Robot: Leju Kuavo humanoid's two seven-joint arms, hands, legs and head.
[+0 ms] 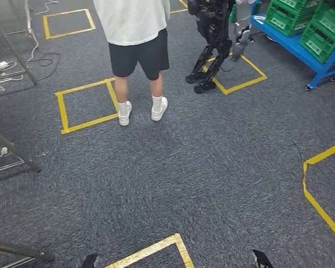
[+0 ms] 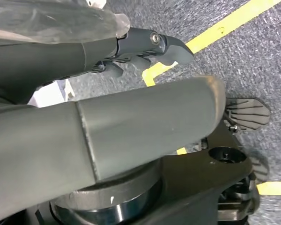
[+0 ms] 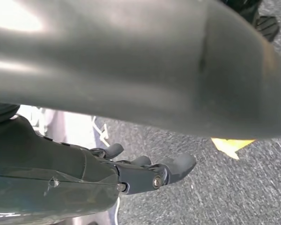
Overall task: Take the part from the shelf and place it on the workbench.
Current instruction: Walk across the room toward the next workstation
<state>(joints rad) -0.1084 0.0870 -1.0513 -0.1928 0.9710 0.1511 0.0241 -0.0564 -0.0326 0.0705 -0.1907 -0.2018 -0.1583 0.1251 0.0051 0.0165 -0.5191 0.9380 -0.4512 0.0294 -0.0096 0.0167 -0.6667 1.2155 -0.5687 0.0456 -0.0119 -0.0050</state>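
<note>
The shelf [image 1: 298, 49] is a blue metal rack standing at the far right of the head view, cut off by the picture's top and right edges. Its lowest board runs slantwise across that corner, and its frame comes down to a foot on the grey carpet [image 1: 199, 167]. Green slatted plastic crates [image 1: 321, 33] sit side by side on the board, touching one another; what they hold cannot be made out.

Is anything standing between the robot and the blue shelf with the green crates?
A black legged robot stands by the blue metal shelf, at its left end; a person in black shorts stands further left. Otherwise the grey carpet looks open.
</note>
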